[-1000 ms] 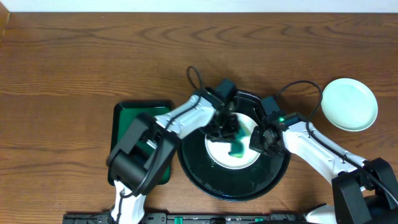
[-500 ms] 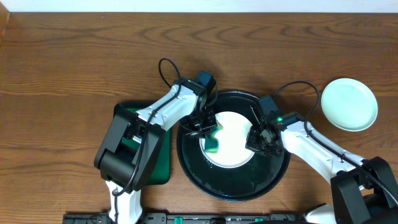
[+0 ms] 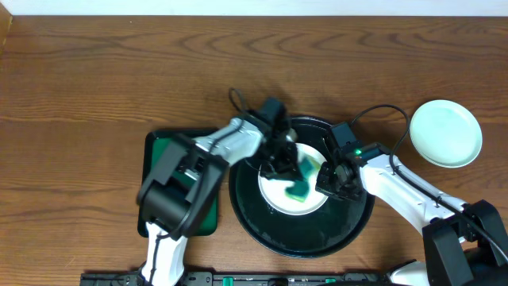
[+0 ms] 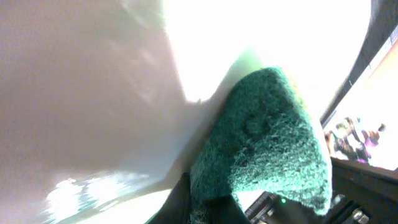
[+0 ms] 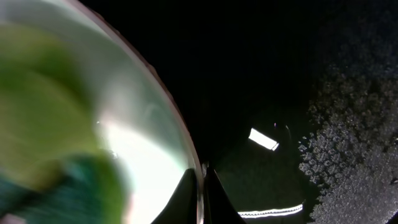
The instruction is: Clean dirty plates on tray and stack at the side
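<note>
Green scouring pad point(image 4: 267, 143), clenched in the left fingers point(image 4: 176, 205), swings from the left edge of the plate point(image 3: 278, 195) to its right half, while the right fingers point(image 5: 185, 202) pinch its rim inside the black tray point(image 3: 262, 234), so scrubbing's mid-flow, one clean plate point(image 3: 446, 133) waiting aside on the surface point(image 3: 95, 79).

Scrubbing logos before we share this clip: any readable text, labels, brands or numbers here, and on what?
None readable. The tray plate, side plate, black tray, green tray and scrub pad carry no visible markings.
The colourful patch at the right edge of the left wrist view is too blurred to read.
</note>
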Robot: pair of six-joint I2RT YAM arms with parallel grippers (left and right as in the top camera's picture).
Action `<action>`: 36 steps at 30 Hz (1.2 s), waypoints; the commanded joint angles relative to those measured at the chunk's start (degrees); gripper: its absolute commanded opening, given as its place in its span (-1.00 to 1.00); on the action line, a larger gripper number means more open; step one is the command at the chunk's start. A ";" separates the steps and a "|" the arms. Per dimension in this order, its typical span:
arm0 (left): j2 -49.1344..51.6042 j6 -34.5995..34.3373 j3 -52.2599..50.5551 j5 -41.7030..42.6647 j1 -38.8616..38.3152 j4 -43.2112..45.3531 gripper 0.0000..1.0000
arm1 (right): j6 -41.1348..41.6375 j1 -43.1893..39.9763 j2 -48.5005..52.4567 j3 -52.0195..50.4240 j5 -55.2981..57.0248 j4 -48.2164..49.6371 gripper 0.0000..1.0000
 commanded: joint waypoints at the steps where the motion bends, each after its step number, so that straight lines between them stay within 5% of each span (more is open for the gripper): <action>1: 3.69 -3.43 -2.27 4.22 -4.63 2.40 -0.86 | 0.39 -0.22 0.98 -0.72 2.91 -0.33 -0.97; 8: 3.69 -5.64 -2.27 -2.25 -5.49 4.44 -0.86 | 0.39 -0.22 0.98 -0.72 2.89 -0.37 -0.98; 16: 3.69 -4.55 -2.25 -31.47 -0.59 1.38 -0.85 | 0.35 -0.22 0.98 -0.72 2.89 -1.64 -0.97; 28: 3.67 4.79 0.22 -61.42 0.50 -0.59 -0.86 | -0.26 -0.22 0.98 -0.72 3.10 -3.41 -0.97; 36: 3.67 7.41 1.14 -79.14 0.46 -9.90 -0.86 | -0.28 -0.22 0.98 -0.70 3.17 -3.34 -0.98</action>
